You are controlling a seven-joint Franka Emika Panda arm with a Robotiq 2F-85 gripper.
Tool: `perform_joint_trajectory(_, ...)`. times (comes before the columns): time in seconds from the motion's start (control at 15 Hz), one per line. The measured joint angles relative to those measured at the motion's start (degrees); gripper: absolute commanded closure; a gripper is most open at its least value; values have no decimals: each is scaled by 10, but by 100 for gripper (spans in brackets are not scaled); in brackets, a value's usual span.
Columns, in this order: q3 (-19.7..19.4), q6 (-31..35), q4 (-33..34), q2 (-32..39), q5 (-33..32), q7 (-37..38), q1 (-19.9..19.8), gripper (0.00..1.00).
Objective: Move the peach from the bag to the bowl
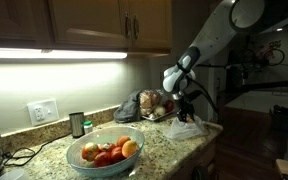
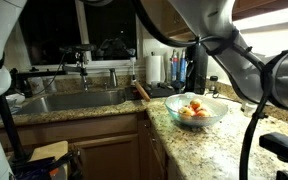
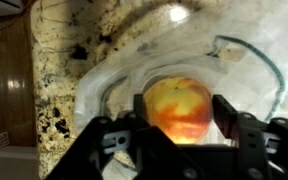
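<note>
In the wrist view a yellow-red peach lies in a clear plastic bag on the speckled counter. My gripper is open, with one finger close on each side of the peach. In an exterior view the gripper reaches down into the white bag at the counter's end. The glass bowl holds several fruits and stands nearer the front; it also shows in an exterior view.
A second bag of fruit lies behind the gripper. A small jar and a wall outlet stand near the bowl. A sink and a paper towel roll are farther along the counter.
</note>
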Motion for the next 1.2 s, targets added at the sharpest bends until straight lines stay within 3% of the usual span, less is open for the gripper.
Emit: perform_joint_trajectory(1.2, 1, 0, 16, -22, 4, 4, 1, 58)
